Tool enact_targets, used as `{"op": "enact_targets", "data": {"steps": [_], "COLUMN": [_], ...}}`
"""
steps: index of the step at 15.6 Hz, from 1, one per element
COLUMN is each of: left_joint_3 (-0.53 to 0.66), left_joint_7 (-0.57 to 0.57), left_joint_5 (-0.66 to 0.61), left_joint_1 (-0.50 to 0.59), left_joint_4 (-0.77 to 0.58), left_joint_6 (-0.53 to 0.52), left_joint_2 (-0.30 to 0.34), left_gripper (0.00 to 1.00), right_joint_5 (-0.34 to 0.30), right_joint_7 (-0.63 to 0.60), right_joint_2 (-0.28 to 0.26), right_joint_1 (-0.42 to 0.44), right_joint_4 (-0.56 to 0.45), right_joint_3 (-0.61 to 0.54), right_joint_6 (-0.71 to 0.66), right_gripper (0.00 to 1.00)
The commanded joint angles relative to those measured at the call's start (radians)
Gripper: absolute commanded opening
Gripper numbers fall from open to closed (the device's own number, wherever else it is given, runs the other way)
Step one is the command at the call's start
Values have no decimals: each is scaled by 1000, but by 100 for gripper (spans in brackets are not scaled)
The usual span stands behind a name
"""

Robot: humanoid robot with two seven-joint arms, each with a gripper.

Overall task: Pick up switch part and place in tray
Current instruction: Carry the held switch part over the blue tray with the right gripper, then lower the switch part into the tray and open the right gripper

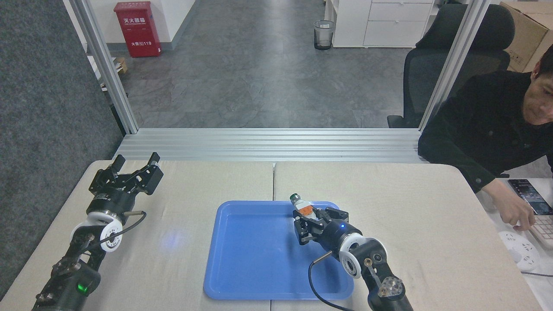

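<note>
Above the tray's far rim, right claw pinches the switch part; left claw spread.

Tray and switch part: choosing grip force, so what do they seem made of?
The tray looks like glossy blue plastic; a light glare shows on its floor. The switch part looks like white and orange plastic with a dark-tipped, possibly metal end.

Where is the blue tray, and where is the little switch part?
tray (250, 259), head view, bare blue floor.
switch part (302, 206), head view, orange middle.
</note>
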Motion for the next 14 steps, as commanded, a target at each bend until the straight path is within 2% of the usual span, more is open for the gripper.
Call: {"op": "enact_targets", "data": {"steps": [1, 2, 3, 4, 5, 7, 8, 9, 11, 14], "left_joint_3": [0, 0, 0, 0, 0, 0, 0, 0, 0, 0], "left_joint_7": [-1, -1, -1, -1, -1, -1, -1, -1, -1, -1], "left_joint_5": [0, 0, 0, 0, 0, 0, 0, 0, 0, 0], "left_joint_1": [0, 0, 0, 0, 0, 0, 0, 0, 0, 0], "left_joint_4": [0, 0, 0, 0, 0, 0, 0, 0, 0, 0], "left_joint_6": [1, 1, 1, 1, 1, 1, 1, 1, 1, 1], "left_joint_2": [0, 0, 0, 0, 0, 0, 0, 0, 0, 0], "left_gripper": [100, 100, 100, 100, 100, 100, 100, 100, 100, 100], "right_joint_5": [167, 172, 172, 171, 160, 128, 84, 47, 31, -10], "right_joint_7": [28, 28, 27, 27, 23, -9, -42, -79, -177, -256], "right_joint_2": [48, 48, 45, 45, 45, 60, 65, 51, 7, -58], "right_joint_1": [97, 98, 98, 98, 98, 60, 3, -26, -56, -48], "right_joint_4": [-76, -52, -32, -27, -27, -29, -32, -39, -42, -53], "right_joint_3": [181, 173, 164, 146, 120, 17, -49, -116, -286, -503], "right_joint_6": [-66, -63, -54, -39, -36, -25, -14, -8, -6, 13], "right_gripper": [0, 0, 16, 85, 100, 100, 100, 100, 100, 100]}}
